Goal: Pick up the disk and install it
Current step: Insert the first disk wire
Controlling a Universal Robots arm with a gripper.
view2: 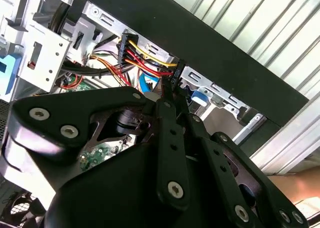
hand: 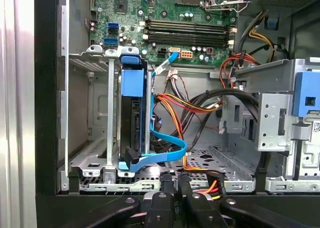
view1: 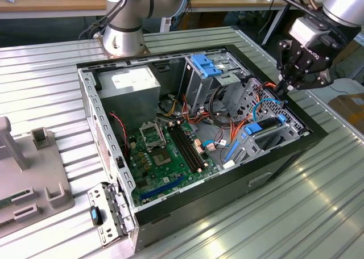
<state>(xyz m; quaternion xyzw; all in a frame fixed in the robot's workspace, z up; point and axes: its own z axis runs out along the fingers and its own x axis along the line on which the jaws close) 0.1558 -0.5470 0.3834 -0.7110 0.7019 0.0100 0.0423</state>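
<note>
Blue-bracketed disk (hand: 134, 95) stands upright inside the drive cage (hand: 95, 113).

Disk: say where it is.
The disk stands on edge in the drive cage at the exterior view's right end of the case, near the gripper, beside a blue cable.
</note>
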